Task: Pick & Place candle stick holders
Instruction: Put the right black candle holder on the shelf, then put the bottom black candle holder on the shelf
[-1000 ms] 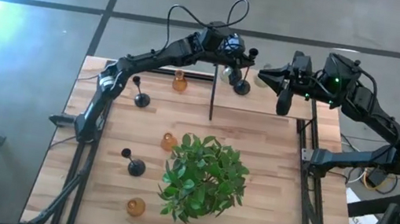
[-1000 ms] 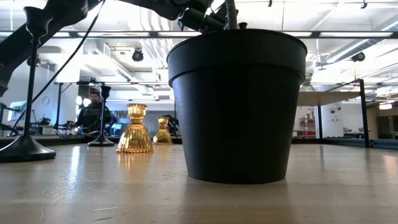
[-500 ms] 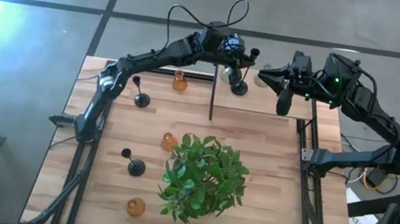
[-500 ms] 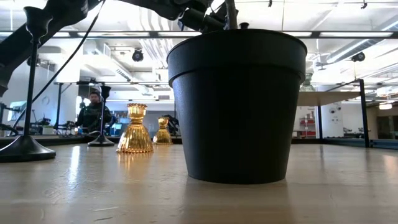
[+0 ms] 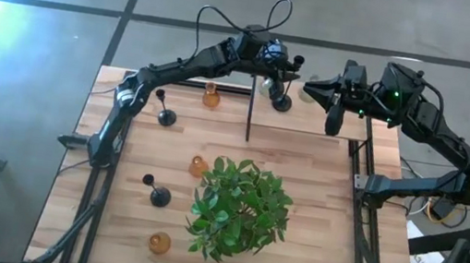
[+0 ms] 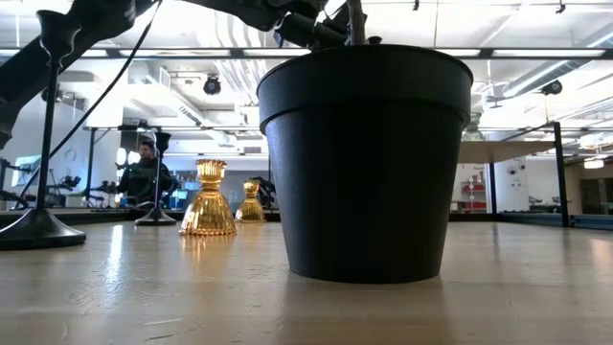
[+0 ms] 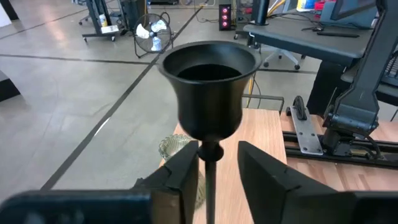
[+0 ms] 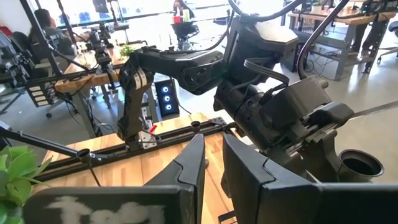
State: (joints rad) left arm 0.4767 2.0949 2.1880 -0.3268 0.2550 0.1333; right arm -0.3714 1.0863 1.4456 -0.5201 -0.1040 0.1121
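Wooden slatted table [image 5: 310, 255], catalogued from my remote station. Item 1: black thin-stemmed candle stick holder [image 7: 209, 93] at the far edge, its stem between the spread fingers of my left gripper [image 7: 216, 174], not visibly clamped. Beside it, 2 clear-greyish glass holders [image 7: 177, 149]. Item 2: right gripper [image 8: 211, 165], fingers slightly parted, empty, hovering off the far right corner. Scattered: 3 amber glass holders [image 5: 210, 98], 2 further black stemmed holders [image 5: 165, 116], around the potted green plant [image 5: 237, 208]. I judge most placing is left to do.
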